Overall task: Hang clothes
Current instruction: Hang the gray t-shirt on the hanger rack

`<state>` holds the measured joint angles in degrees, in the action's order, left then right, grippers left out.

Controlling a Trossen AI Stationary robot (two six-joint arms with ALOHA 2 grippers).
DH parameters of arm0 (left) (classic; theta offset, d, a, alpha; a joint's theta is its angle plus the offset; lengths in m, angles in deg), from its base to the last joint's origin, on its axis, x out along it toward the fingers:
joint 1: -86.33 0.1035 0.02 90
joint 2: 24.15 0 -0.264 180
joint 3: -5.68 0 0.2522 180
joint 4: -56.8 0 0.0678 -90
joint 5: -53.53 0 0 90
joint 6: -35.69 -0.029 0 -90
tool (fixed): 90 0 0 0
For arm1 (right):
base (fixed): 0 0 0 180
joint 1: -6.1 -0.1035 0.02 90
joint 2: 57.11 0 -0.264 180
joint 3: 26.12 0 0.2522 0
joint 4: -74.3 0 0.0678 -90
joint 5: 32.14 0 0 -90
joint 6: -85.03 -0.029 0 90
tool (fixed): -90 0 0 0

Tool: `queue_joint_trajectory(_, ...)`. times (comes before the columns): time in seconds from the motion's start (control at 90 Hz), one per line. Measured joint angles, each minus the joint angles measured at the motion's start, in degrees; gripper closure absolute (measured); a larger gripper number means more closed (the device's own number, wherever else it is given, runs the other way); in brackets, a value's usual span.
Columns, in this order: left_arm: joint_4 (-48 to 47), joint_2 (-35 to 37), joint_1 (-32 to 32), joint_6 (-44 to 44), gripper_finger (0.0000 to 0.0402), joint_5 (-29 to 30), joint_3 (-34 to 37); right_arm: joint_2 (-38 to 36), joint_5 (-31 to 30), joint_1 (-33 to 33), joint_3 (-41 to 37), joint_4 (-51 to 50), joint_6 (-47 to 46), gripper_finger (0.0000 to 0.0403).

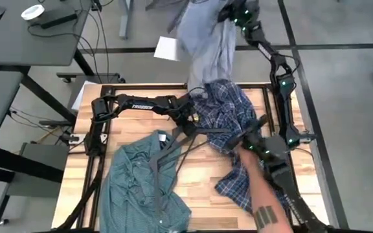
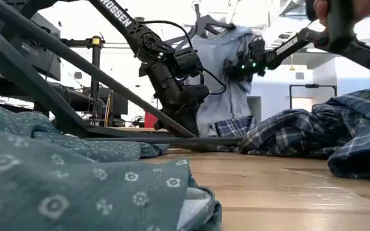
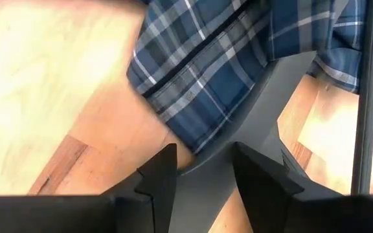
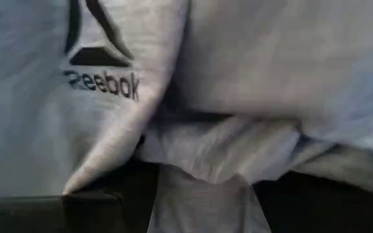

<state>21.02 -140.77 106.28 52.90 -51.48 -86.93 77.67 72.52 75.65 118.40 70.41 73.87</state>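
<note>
Grey cloth fills the right wrist view: the grey tee with its dark chest logo hangs bunched right in front of the camera. In the high view the right gripper is up beyond the far edge of the table, pressed into the top of that tee, which drapes down toward the table's far edge. Its fingers are buried in the fabric, so I cannot tell whether they are apart or pinched together.

The left gripper is low over the wooden table, near the middle. Its two dark fingers stand a little apart, with a flat grey hanger running between them; whether the fingers actually press on it cannot be told. The hanger passes under the edge of the plaid shirt, which lies crumpled on the right half of the table, just beside the gripper.

The green shirt lies spread flat on the near left part of the table, with the same hanger reaching over it.

A person's arm reaches in from the near right side, its hand on a black robot arm part above the plaid shirt.
</note>
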Motion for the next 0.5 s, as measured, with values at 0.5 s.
queue_joint_trajectory(0.5,0.1,2.5,1.1,-1.7,0.0270,1.3,0.1,-9.0,15.2,-3.3,1.0,-52.9,9.7,0.0186)
